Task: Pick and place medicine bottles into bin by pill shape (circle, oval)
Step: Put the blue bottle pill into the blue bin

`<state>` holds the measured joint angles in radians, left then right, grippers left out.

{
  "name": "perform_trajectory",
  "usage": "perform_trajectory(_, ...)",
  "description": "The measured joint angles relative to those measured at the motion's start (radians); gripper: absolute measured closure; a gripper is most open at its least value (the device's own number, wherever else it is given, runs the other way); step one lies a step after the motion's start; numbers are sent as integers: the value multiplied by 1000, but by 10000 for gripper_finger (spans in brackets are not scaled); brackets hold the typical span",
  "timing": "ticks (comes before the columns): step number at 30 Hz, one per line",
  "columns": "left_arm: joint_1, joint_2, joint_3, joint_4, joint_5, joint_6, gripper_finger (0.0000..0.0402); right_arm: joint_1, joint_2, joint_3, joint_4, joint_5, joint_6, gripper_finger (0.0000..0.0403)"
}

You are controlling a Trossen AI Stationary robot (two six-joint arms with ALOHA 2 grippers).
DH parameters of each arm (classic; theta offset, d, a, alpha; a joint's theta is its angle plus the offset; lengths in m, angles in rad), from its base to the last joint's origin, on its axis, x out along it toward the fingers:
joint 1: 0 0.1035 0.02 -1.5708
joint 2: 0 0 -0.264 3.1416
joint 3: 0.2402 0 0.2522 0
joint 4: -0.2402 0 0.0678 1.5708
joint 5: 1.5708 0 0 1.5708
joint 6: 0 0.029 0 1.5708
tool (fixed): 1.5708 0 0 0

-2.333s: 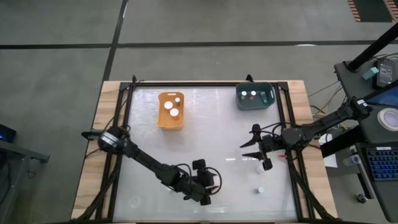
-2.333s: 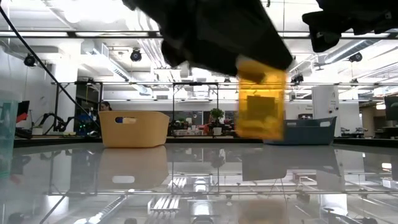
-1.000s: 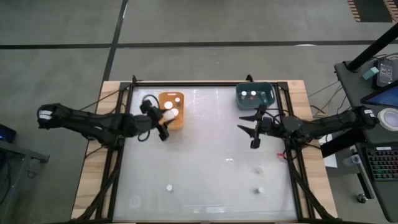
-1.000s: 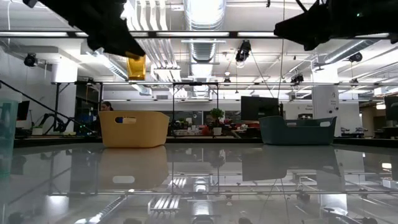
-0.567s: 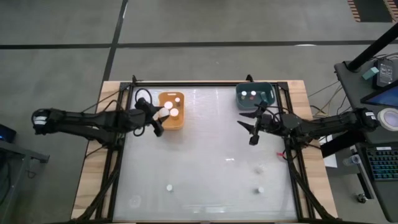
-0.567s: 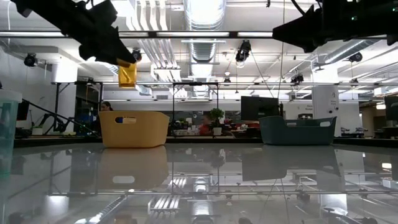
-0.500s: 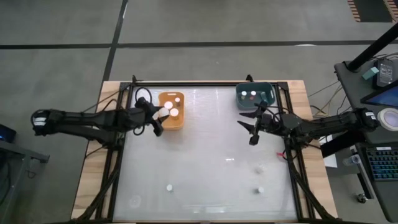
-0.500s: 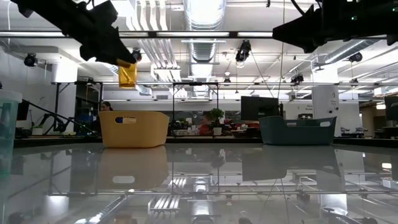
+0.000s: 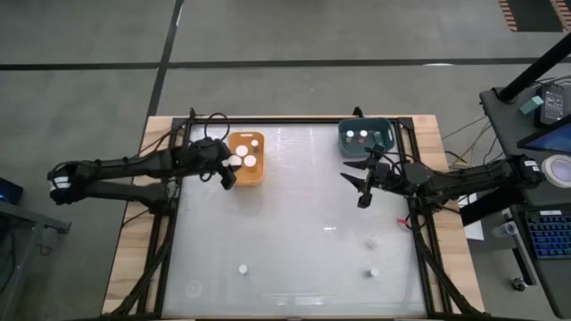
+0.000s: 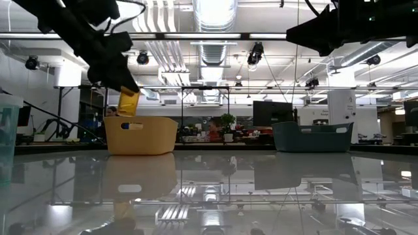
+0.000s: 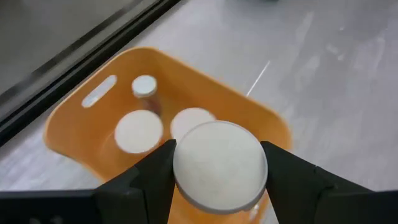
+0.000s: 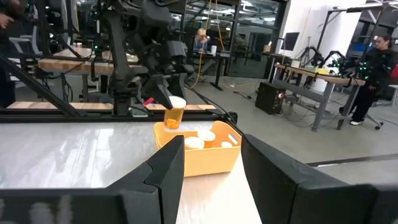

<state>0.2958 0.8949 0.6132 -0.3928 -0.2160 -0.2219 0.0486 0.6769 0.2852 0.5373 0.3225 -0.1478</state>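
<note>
On the glossy white bench point(image 9: 294, 223), an orange plastic bin point(image 9: 246, 158) and a teal plastic bin point(image 9: 366, 136) stand at the far edge. The left tool point(image 9: 228, 166) grips an orange-tinted white-capped medicine bottle point(image 11: 219, 165) just above the orange bin's left side. The right tool point(image 9: 360, 185) hovers open and empty near the teal bin, and three small white-capped bottles point(image 9: 373, 240) stand loose on the bench's near half.

Table top point(image 9: 294, 223): glossy, mirror-like sheet reflecting ceiling lights; border of pale unfinished wood point(image 9: 134, 214). Orange bin point(image 11: 74, 118): smooth moulded plastic, slight sheen. Teal bin point(image 9: 343, 143): same, more matt. Held bottle point(image 10: 127, 103): translucent amber plastic with a matt white cap point(image 11: 219, 163). Arms: dark, matt.
</note>
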Motion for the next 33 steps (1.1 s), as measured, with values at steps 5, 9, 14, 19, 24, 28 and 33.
perform_trajectory(5, 48, 49, 0, 1, 3, 4, 210, 0, 0, 0, -1, 0, -1, 252)
perform_trajectory(9, 71, 89, 0, 40, 3, -2, 210, 0, 0, 0, -8, 0, 0, 252)
perform_trajectory(14, 78, 137, -9, 136, 1, -8, 210, 0, 0, 0, -8, 0, 1, 252)
perform_trajectory(19, 78, 172, -32, 149, -2, -5, 210, 0, 0, 0, -8, 0, 0, 252)
perform_trajectory(24, 78, 197, -60, 209, -25, 4, 210, 0, 0, 0, -8, 0, -1, 252)
perform_trajectory(28, 78, 211, -60, 230, -27, 27, 210, 0, 0, 0, -8, 0, 1, 252)
perform_trajectory(33, 78, 228, -61, 232, -30, 42, 204, 1, 1, 0, -8, 0, 1, 252)
